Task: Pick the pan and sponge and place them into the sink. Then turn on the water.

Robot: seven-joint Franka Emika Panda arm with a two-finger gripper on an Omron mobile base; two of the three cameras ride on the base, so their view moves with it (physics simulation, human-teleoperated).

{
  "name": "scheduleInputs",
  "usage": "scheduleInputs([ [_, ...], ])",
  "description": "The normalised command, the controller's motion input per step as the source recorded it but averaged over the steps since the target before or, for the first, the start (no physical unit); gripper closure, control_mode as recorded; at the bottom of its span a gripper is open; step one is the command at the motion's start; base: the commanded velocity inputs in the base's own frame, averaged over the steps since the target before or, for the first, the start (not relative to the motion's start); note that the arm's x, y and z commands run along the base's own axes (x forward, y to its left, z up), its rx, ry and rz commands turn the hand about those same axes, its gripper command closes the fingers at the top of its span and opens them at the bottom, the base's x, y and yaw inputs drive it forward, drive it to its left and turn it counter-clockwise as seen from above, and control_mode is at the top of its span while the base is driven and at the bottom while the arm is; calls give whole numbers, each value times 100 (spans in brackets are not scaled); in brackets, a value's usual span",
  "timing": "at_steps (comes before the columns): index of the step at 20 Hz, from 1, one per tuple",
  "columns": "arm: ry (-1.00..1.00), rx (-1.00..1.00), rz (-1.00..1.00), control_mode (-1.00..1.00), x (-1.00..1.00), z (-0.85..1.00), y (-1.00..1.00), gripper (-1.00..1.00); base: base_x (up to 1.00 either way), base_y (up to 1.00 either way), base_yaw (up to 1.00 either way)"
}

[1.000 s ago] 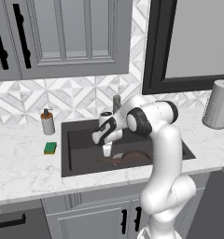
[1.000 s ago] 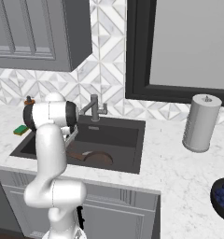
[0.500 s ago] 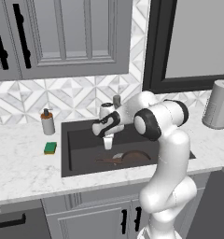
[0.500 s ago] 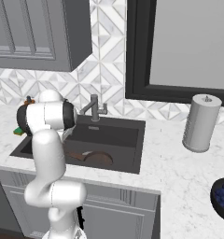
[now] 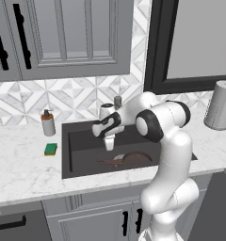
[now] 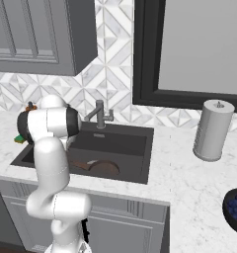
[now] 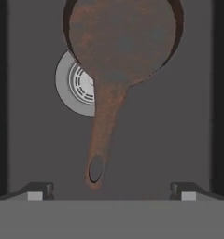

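The dark brown pan [image 5: 135, 157] lies flat in the sink [image 5: 77, 155], its long handle [image 7: 103, 135] pointing left in the left base view, and it half covers the round drain [image 7: 76, 84]. My gripper [image 5: 109, 142] hangs open above the handle's holed end, fingers pointing down and nothing between them; its fingertips [image 7: 37, 192] stand wide apart. The green and yellow sponge [image 5: 51, 149] rests on the counter left of the sink. In the right base view the pan [image 6: 103, 168] shows in the sink [image 6: 140, 178] behind my arm. No stream runs from the faucet [image 5: 117, 101].
A grey soap dispenser [image 5: 48, 124] stands behind the sponge. A paper towel roll [image 6: 212, 130] stands on the counter right of the sink, and a dark bowl of blue berries [image 6: 236, 208] sits at the front right. The faucet [image 6: 99, 115] rises at the sink's back edge.
My arm's elbow has swung left while the hand stayed over the pan's handle, a little higher. The pan and sponge have not moved.
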Motion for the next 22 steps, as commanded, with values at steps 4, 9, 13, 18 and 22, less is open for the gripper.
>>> scheduleInputs([
  [4,0,0,58,-100,0,10,18,-100,0,0,0],
  [9,0,0,55,-100,0,6,0,-100,0,0,0],
  [13,0,0,48,-100,-1,0,0,-100,0,0,0],
  [18,0,0,47,-100,-1,0,0,-100,0,0,0],
  [22,-1,0,35,-100,-10,7,0,-100,0,0,0],
])
